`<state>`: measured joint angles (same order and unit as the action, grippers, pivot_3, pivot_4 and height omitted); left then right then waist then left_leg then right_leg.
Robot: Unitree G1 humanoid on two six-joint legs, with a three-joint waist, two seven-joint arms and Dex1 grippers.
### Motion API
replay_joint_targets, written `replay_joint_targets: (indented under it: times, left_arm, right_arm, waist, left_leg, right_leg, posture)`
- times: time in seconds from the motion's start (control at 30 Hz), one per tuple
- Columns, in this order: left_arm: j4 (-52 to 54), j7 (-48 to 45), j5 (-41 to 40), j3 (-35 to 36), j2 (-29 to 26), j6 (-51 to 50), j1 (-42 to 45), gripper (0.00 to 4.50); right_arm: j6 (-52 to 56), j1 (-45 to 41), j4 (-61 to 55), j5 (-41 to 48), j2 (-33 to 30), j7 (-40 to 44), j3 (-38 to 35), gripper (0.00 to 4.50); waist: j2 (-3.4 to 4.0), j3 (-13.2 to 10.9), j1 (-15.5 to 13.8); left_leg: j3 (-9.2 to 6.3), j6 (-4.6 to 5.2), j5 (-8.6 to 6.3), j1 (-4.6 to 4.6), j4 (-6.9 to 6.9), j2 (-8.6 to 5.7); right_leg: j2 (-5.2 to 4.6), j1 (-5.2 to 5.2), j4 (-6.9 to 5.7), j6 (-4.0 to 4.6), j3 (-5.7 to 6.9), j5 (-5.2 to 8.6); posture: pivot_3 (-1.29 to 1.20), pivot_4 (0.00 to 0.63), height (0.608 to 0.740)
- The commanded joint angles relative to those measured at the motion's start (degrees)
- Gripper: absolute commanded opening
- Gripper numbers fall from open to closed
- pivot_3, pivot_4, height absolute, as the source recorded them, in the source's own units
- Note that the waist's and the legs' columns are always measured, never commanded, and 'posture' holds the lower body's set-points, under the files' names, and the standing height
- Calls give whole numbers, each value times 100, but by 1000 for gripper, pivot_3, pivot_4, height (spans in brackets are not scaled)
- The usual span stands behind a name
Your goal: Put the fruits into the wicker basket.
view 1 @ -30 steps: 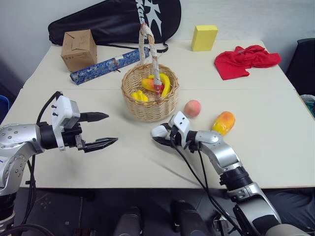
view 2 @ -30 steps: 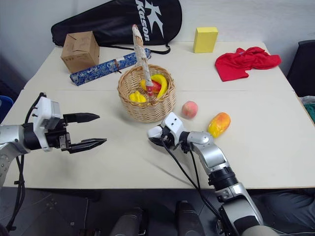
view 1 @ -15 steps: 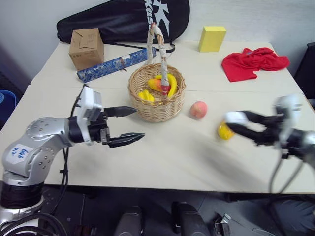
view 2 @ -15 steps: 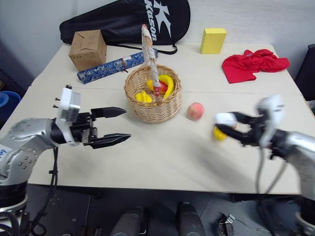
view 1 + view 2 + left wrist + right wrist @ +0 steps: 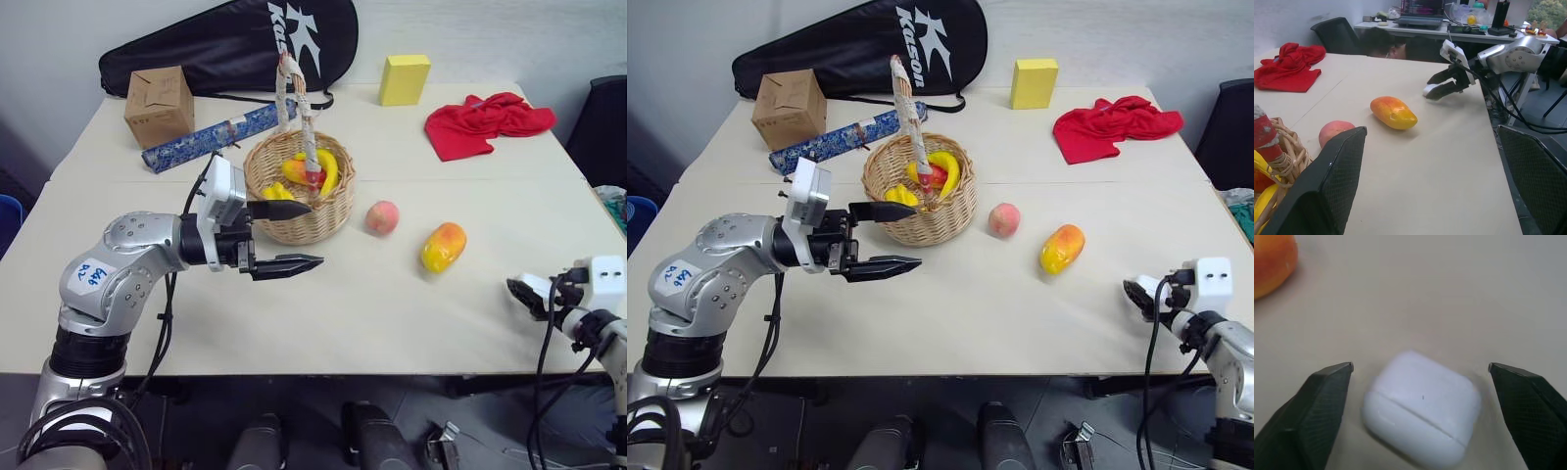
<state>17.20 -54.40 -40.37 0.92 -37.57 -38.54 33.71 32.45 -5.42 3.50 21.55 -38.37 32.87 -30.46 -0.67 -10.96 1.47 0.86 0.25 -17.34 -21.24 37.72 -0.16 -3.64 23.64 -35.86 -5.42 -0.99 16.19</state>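
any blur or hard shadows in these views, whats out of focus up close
Eye views: even light, only a soft shadow under the mango and peach, nothing smeared. Left wrist view: the near black fingers look soft, the mango crisp. Right wrist view: the white case between the open fingers is slightly soft, with a faint shadow.

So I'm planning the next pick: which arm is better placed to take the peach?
Probably the left. Its open hand hovers beside the basket, pointing toward the peach. The right hand sits at the table's right edge, open around a white case.
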Motion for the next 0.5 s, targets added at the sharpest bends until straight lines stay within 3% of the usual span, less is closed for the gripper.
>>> replay_joint_targets:
  times: [0.03, 0.13, 0.27, 0.5]
  left_arm:
    - [72, -50, -65, 186, -105, 15, 82, 4500]
    - [90, -48, -120, 337, -186, -14, 12, 4500]
    - [21, -21, -34, 665, -418, 68, -209, 4500]
    - [105, 159, 5, 953, -596, 82, -338, 4500]
  right_arm:
    - [70, -129, -565, 318, -416, 99, -446, 4449]
    - [351, -359, -1016, 856, -767, 619, -409, 4449]
    - [355, -1190, -1484, 885, -1374, 1636, 1008, 4449]
    - [-436, -3580, 259, -486, -573, 1801, 3292, 4449]
  waist:
    - [1, -1, -4]
    - [0, -1, 7]
    - [-3, -3, 87]
    - [-18, -8, 17]
  left_leg:
    - [0, 0, 0, 0, 0, -1]
    - [1, 1, -1, 3, 1, -3]
    - [8, -1, -3, 9, -1, 8]
    - [-12, -14, -7, -6, 2, 14]
  right_leg:
    - [-1, 0, 0, 0, 0, 0]
    - [-3, -4, 2, -2, -2, -1]
    - [1, -3, 1, -2, -13, -1]
    - [-1, 17, -1, 9, -11, 2]
  posture:
    - [0, 150, 740]
    - [0, 150, 740]
    - [0, 150, 740]
    - [0, 150, 740]
